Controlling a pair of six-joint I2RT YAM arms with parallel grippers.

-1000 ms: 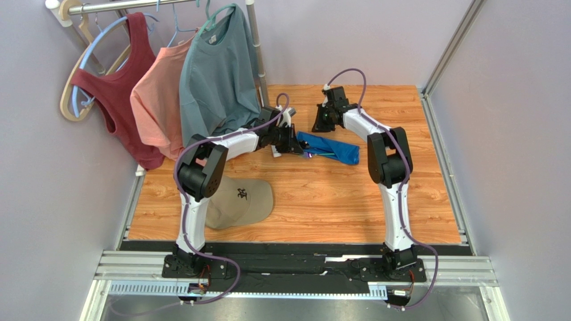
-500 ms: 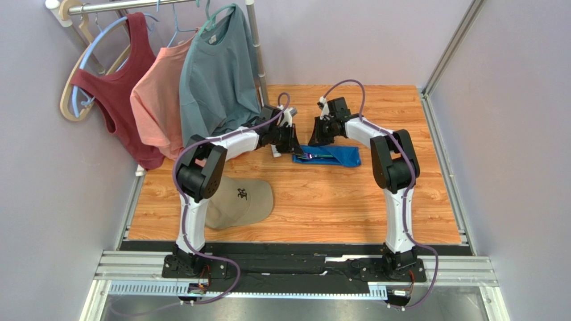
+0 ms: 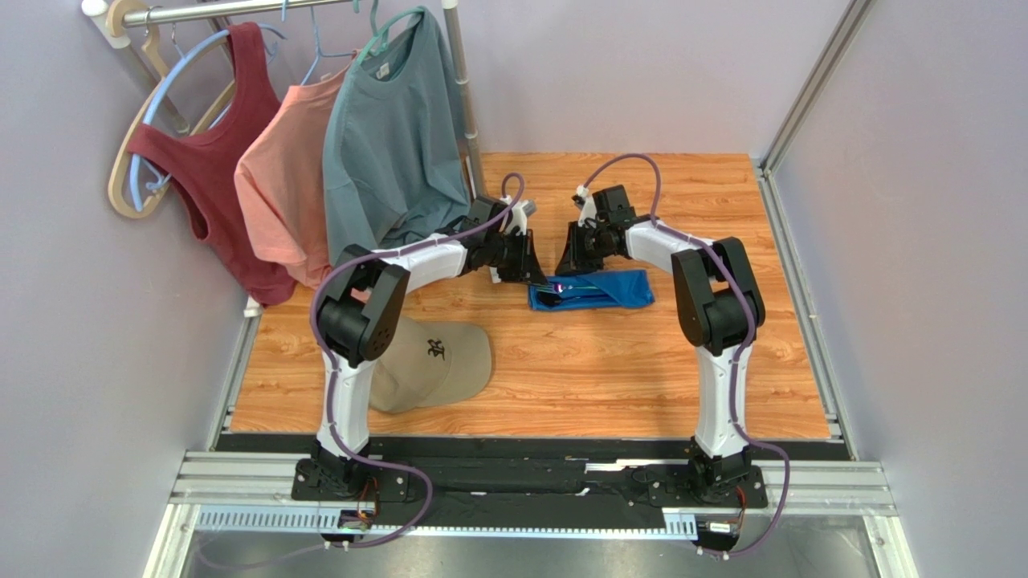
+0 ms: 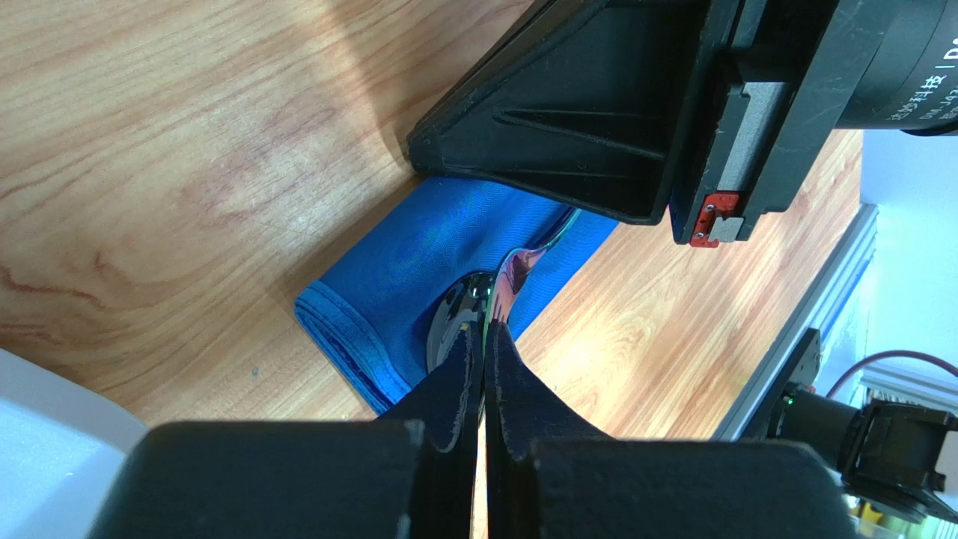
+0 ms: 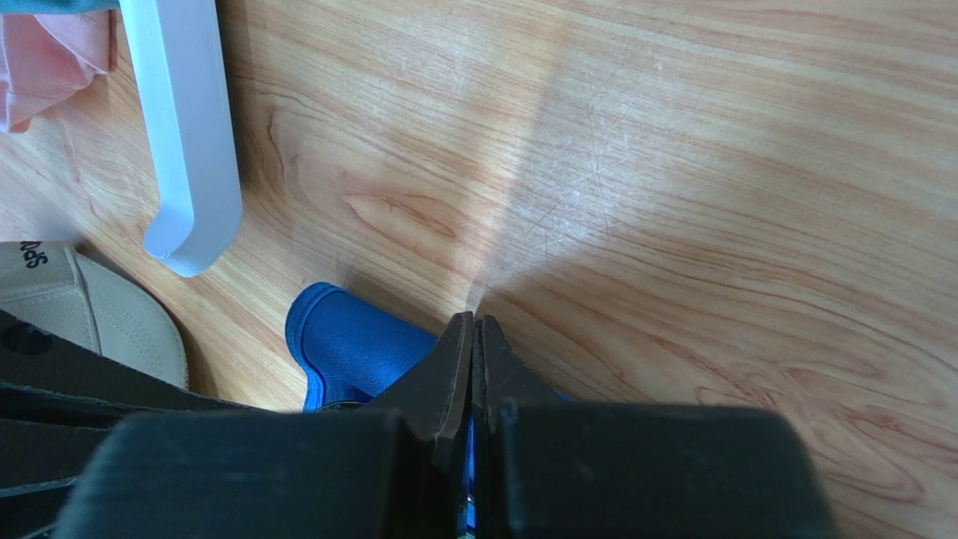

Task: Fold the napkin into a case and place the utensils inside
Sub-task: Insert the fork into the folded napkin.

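Two utensils (image 4: 481,301) partly inside the blue case (image 4: 407,256)

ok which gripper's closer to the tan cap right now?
Left. The left gripper is up-table and right of the tan cap, at the blue napkin's left end. The right gripper is farther right, along the napkin's far edge.

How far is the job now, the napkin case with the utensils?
Done: the napkin is folded into a narrow case. In hand: the fork's end, in the left gripper; left gripper and right gripper are shut at the case. Left: the utensils show at one end, perhaps needing a push inward.
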